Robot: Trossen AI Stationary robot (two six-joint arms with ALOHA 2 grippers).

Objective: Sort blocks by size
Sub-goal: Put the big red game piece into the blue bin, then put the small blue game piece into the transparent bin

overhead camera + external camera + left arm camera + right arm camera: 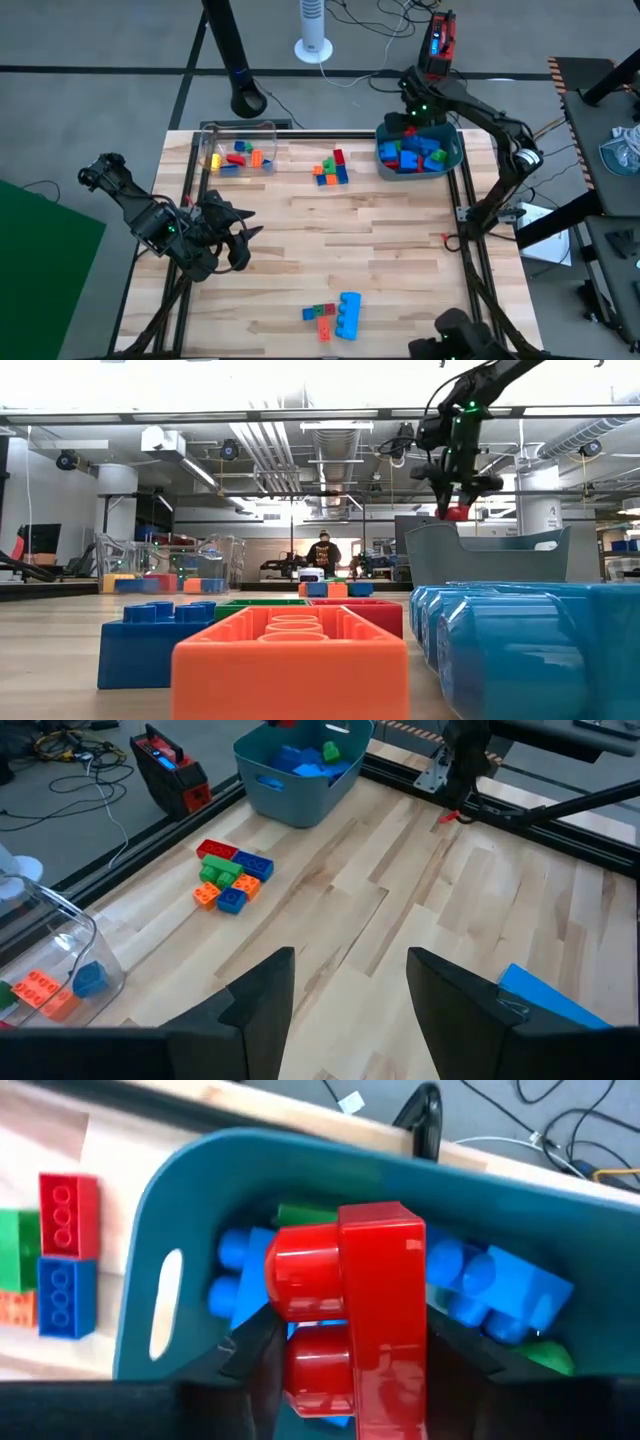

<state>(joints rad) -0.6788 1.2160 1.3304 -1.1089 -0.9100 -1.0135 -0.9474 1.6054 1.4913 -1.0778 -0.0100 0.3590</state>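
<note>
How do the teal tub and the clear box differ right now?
The teal tub is opaque and stands upright, piled with chunky, mostly blue blocks; the clear box is see-through, also stands upright and holds a few tiny ones. The right gripper holds a red block over the tub; nothing hovers over the box. Both sit along the table's far edge.

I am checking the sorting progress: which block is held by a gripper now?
The big red block, clamped in the right gripper above the teal tub; all other blocks lie loose.
</note>
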